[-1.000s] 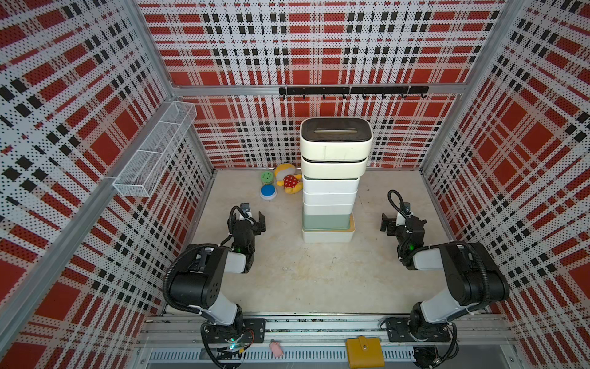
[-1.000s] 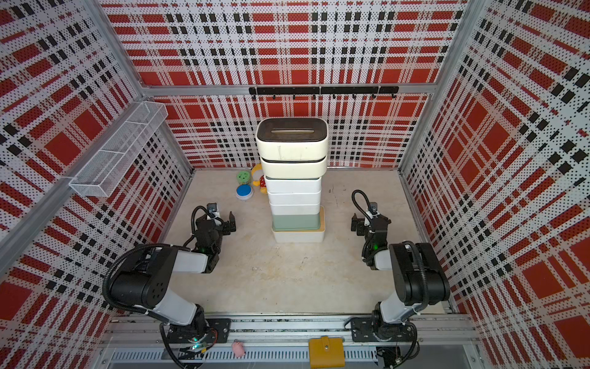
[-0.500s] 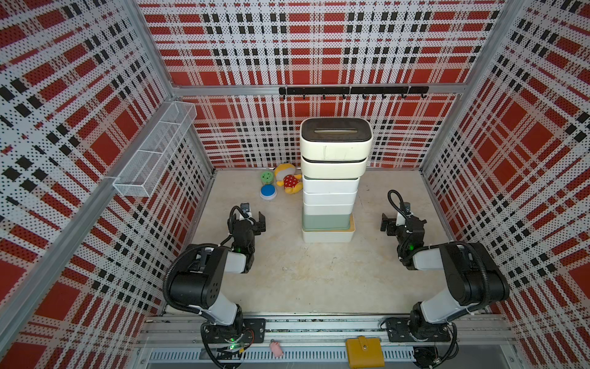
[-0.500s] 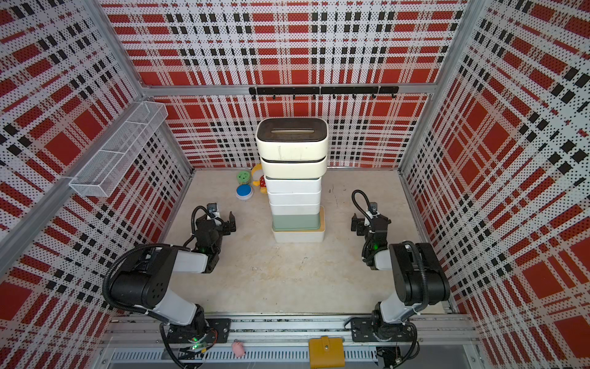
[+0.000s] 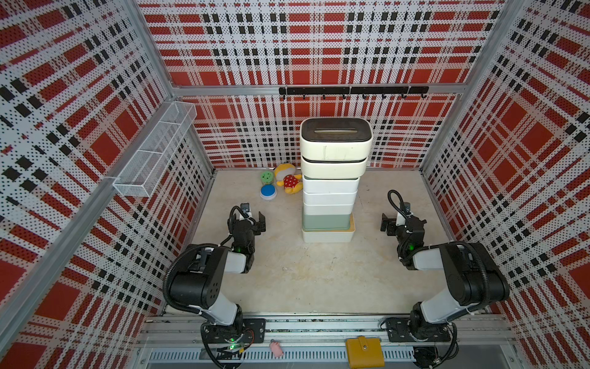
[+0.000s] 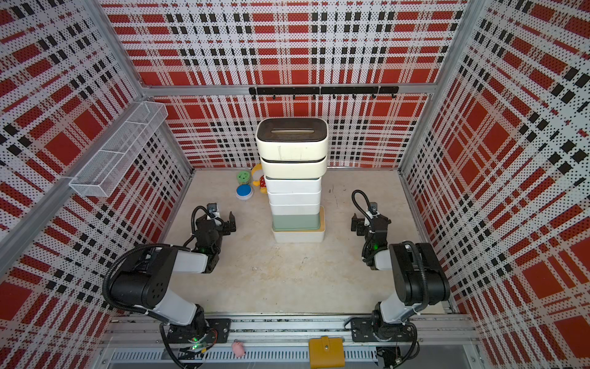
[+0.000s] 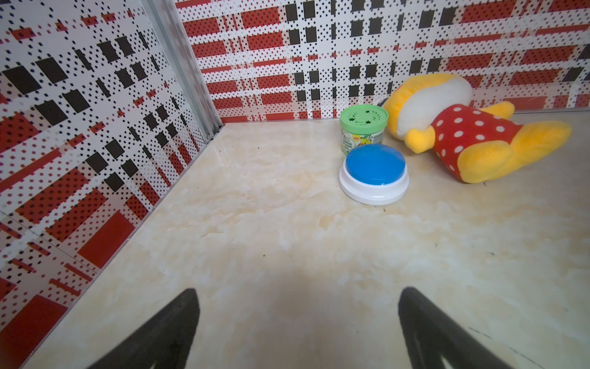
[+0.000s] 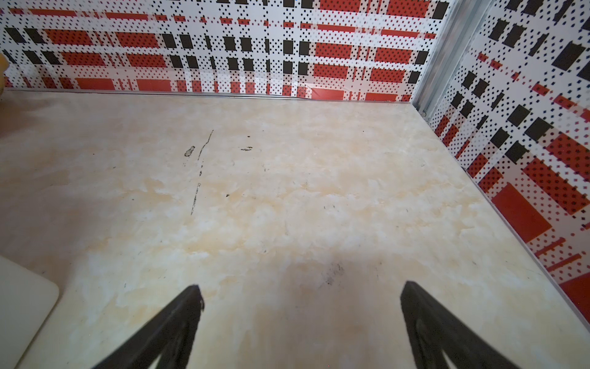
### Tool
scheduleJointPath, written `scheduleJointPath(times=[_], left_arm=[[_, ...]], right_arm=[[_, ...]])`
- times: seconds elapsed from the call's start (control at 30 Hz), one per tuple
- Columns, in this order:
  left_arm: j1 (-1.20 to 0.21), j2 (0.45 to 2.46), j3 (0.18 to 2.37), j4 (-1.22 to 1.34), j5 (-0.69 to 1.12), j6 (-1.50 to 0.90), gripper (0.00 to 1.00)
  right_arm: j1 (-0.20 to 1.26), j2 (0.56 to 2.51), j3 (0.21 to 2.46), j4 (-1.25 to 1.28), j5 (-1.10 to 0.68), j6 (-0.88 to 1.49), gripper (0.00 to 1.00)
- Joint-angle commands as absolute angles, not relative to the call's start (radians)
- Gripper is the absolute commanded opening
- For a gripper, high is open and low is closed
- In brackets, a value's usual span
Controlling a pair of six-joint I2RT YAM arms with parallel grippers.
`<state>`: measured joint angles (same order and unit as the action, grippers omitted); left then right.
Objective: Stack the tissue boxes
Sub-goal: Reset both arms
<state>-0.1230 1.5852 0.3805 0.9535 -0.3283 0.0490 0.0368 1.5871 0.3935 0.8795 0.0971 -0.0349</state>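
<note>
The tissue boxes stand as one tall tower mid-table in both top views, with several boxes in it. A cream box with a dark-brown slotted lid tops it. Lower down sit a pale-green box and a white bottom box with a bamboo lid. A corner of that bottom box shows in the right wrist view. My left gripper is open and empty, left of the tower and apart from it. On the tower's right my right gripper is open and empty too.
A green disc, a blue disc and a yellow plush toy lie at the back left of the tower. A wire basket hangs on the left wall. A yellow wallet lies on the front rail.
</note>
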Motion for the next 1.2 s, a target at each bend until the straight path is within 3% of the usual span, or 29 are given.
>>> scheduleJointPath(times=[0.0, 1.17], left_arm=[[-0.116, 1.578, 0.385, 0.977, -0.326, 0.035, 0.99], [-0.116, 1.579, 0.385, 0.977, -0.326, 0.035, 0.99]], right_arm=[[0.032, 1.589, 0.4, 0.927, 0.091, -0.056, 0.99], [0.014, 1.592, 0.406, 0.918, 0.058, -0.044, 1.0]])
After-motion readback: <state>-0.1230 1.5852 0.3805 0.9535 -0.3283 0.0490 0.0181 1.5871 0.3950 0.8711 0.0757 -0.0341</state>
